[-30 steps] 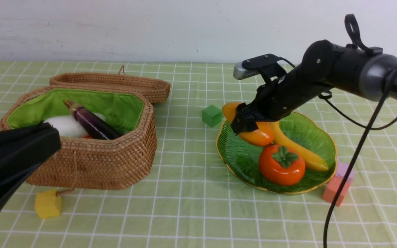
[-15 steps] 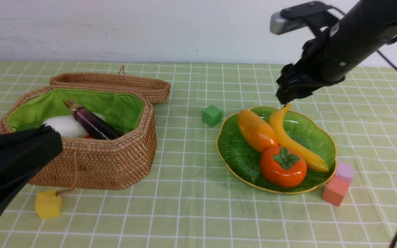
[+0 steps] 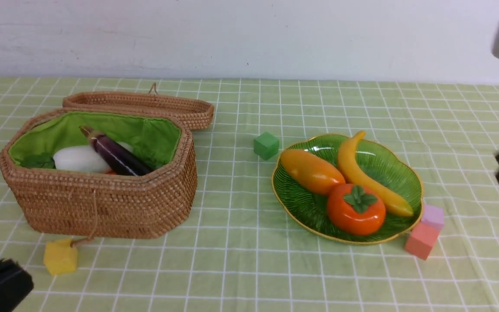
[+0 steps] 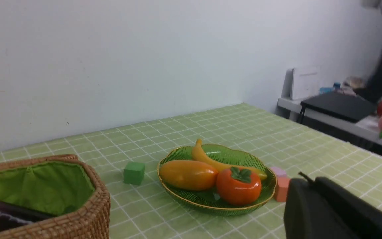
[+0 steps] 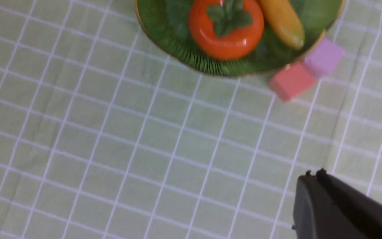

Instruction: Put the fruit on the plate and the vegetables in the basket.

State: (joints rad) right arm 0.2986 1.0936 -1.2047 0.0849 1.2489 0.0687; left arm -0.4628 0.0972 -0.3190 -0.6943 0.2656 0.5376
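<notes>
A: Desk (image 3: 241,268) first, under a green checked cloth. What is sitting on it?

B: The basket (image 3: 102,203) is standing open on the left, its long side running left to right and its lid (image 3: 141,106) lying behind it. To the right, the plate (image 3: 301,203) is carrying all three fruits.

A: Which way are they lying?

B: The banana (image 3: 364,175) is stretching from the plate's far rim down toward its near right edge. The mango (image 3: 311,171) is lying beside it, slanting from far left to near right. The persimmon (image 3: 356,209) is sitting in front, leaf cap up, touching both.

A: And the vegetables?

B: The eggplant (image 3: 115,154) is leaning diagonally across the radish (image 3: 80,159) inside the basket. The carrot (image 3: 109,172) is showing only as a red sliver under them.

A: Anything crowding them?

B: A green cube (image 3: 266,145) is sitting just left of the plate, pink (image 3: 422,240) and lilac (image 3: 433,216) cubes are touching its near right rim, and a yellow cube (image 3: 60,256) is lying under the cord before the basket.

A: Grippers?

B: The left gripper (image 4: 305,186) and right gripper (image 5: 313,179) are both showing jaws together, empty, cut off at the frame edges, well clear of everything.
</notes>
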